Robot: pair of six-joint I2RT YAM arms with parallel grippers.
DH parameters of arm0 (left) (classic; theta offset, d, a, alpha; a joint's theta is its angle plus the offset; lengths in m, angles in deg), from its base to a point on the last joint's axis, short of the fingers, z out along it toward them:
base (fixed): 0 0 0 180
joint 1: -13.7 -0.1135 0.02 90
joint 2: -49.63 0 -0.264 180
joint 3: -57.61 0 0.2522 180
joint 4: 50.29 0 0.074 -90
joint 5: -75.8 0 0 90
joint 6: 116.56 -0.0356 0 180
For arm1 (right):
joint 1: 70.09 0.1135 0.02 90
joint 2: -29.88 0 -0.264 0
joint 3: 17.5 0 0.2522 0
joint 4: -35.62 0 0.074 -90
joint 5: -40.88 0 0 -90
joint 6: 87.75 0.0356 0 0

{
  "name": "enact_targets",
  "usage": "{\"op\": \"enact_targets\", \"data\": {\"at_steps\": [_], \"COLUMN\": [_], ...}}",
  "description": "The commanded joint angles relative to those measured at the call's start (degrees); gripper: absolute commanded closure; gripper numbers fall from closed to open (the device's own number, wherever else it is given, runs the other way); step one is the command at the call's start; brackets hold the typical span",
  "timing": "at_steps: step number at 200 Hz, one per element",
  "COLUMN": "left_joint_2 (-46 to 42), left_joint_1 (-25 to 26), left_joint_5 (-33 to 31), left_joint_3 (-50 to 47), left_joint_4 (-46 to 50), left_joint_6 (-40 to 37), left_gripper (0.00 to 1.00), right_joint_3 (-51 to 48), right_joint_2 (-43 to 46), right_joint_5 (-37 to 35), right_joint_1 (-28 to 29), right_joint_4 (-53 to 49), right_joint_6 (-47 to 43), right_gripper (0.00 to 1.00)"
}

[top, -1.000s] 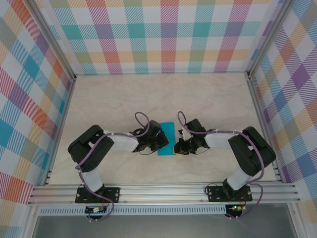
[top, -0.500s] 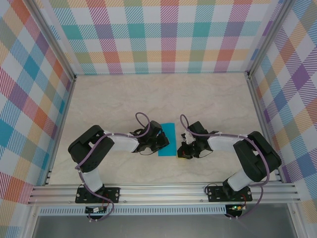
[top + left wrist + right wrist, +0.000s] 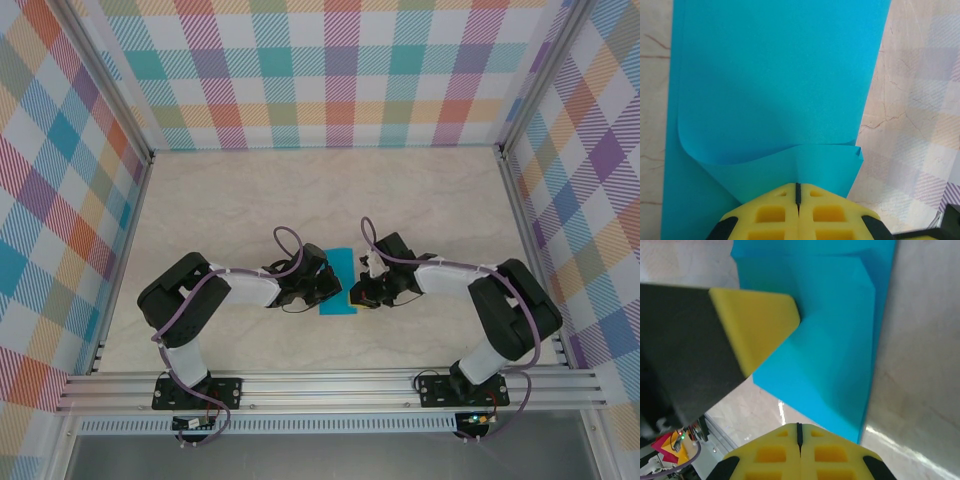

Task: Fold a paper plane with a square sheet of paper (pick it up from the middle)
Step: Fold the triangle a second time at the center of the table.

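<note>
Paper [image 3: 775, 75] now has clenched right hand [image 3: 799, 440] back at its edge, beside clenched left hand [image 3: 798, 200]: creasing likely continues.

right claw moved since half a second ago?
Yes. In the top view the right claw has slid left onto the right edge of the blue paper sheet, which stayed put.
</note>
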Motion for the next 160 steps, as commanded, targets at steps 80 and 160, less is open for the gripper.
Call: {"op": "enact_targets", "data": {"at_steps": [80,160], "left_joint_2": [-3.5,-1.9], "left_joint_1": [0.1,1.9], "left_joint_5": [1.1,-0.4], "left_joint_3": [0.3,0.2], "left_joint_4": [1.5,2.4], "left_joint_6": [-2.2,-1.5], "left_gripper": [1.00,1.00], "right_joint_3": [-3.0,-3.1], "right_joint_2": [-6.4,-6.8], "right_joint_5": [-3.4,-4.2], "right_joint_1": [0.2,0.2], "right_joint_4": [0.8,0.1], "right_joint_6": [0.1,-0.2], "right_gripper": [1.00,1.00]}}
